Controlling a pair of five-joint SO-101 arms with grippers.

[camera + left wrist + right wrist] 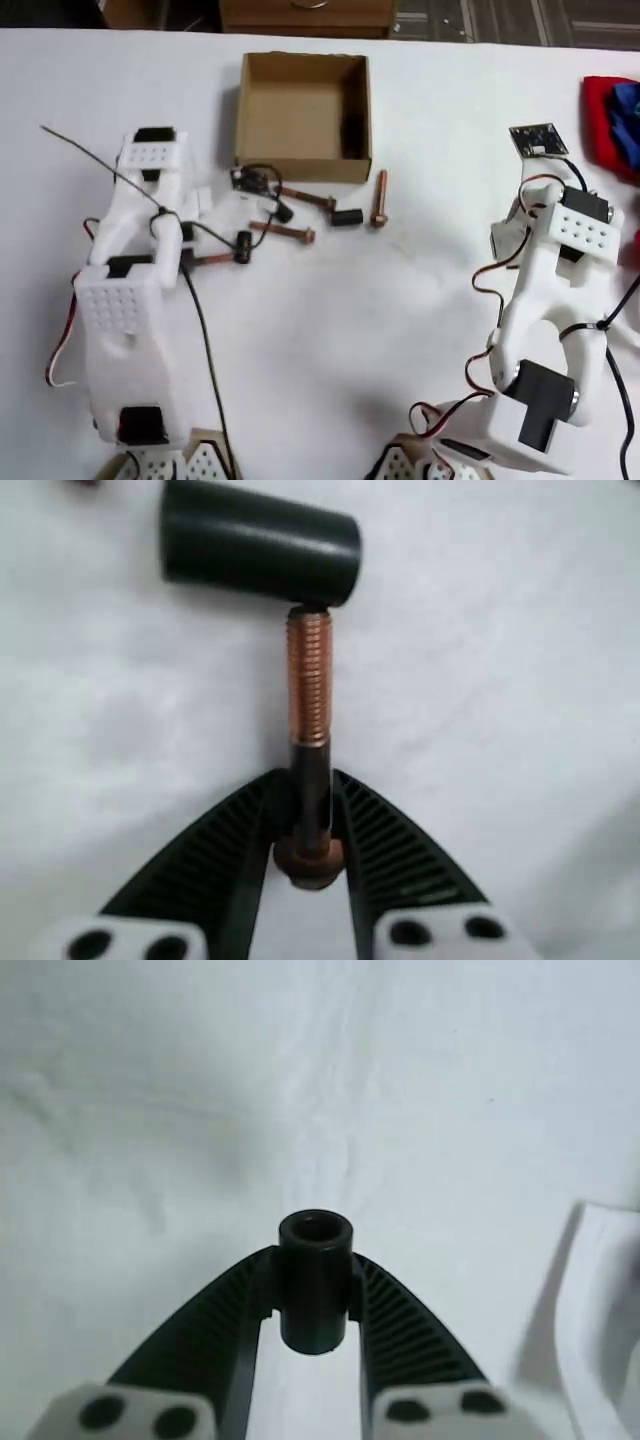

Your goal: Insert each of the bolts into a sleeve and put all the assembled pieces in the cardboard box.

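My left gripper [308, 780] is shut on the head end of a copper bolt [308, 690]. The bolt's threaded tip touches the side of a black sleeve [260, 545] lying on the white cloth. The high view shows the same bolt [210, 258] and sleeve [243, 247] beside the left arm [130, 300]. My right gripper [314, 1260] is shut on another black sleeve [315, 1280], held upright with its bore facing the camera. Loose bolts [283, 231] [305, 197] [380, 197] and a sleeve [347, 217] lie in front of the cardboard box [300, 165].
The box stands open at the table's back middle, with a dark piece [352, 135] against its right inner wall. The right arm [560, 270] is folded at the right. Red and blue items [612, 110] sit at the far right edge. A thin wire [90, 155] crosses the left side.
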